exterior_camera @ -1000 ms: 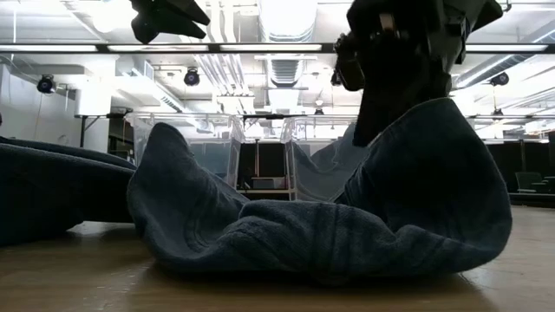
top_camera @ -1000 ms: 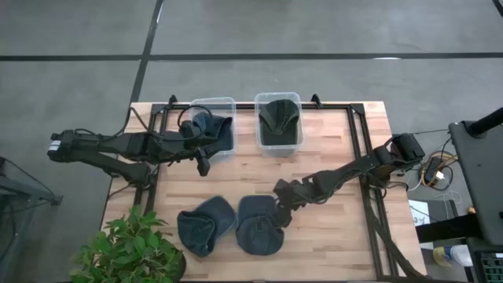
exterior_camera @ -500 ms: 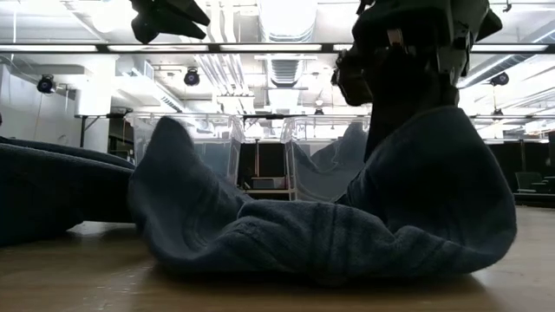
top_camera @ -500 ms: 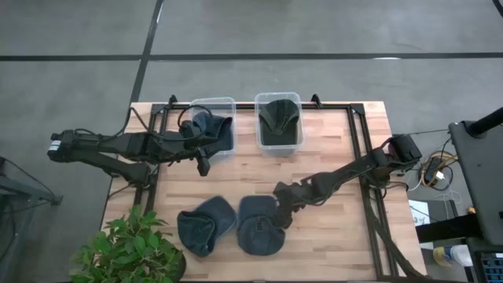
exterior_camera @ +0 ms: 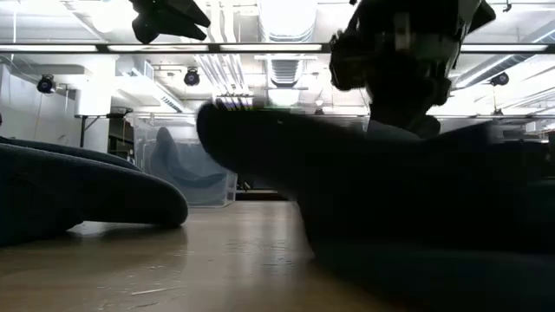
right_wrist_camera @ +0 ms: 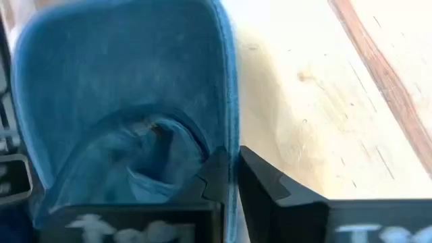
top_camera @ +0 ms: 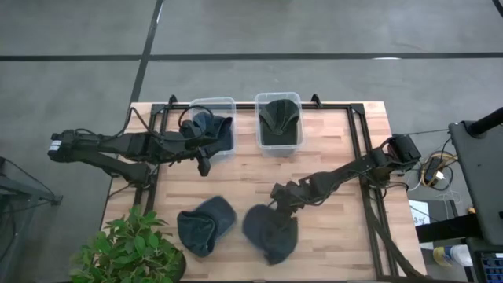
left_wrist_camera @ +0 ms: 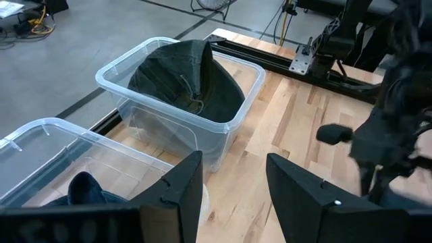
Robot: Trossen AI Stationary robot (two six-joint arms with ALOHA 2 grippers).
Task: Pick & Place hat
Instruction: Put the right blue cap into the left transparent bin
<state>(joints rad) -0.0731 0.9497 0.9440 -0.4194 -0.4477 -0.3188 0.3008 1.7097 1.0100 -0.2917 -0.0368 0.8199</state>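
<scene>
A blue hat (top_camera: 269, 232) hangs from my right gripper (top_camera: 277, 206), which is shut on it near the table's middle front; in the low view this hat (exterior_camera: 390, 199) is a dark, blurred mass. A second blue hat (top_camera: 206, 224) lies on the table to its left. At the far edge stand two clear bins: the left bin (top_camera: 212, 126) holds a blue hat, the right bin (top_camera: 278, 122) a dark green hat. My left gripper (left_wrist_camera: 233, 182) waits open above the table beside the left bin. My right gripper pinches the hat's rim edge (right_wrist_camera: 230, 138) between its two fingers, coming from above and slanting down from the table's right. The hat's hollow side faces the wrist camera. The hat droops below the fingers, its far side raised; whether its lower part (top_camera: 271, 248) is clear of the table I cannot tell.
A black metal frame (top_camera: 361, 157) runs along the table's sides and far edge. A potted plant (top_camera: 130, 248) stands at the near left corner. Bare wood lies between the bins and the hats, and to the right of the held hat.
My right gripper has shut on the hat's rim. The hat, which lay spread on the table, has been pulled up by its far side, tipped over and shifted slightly toward the right and near edge.
</scene>
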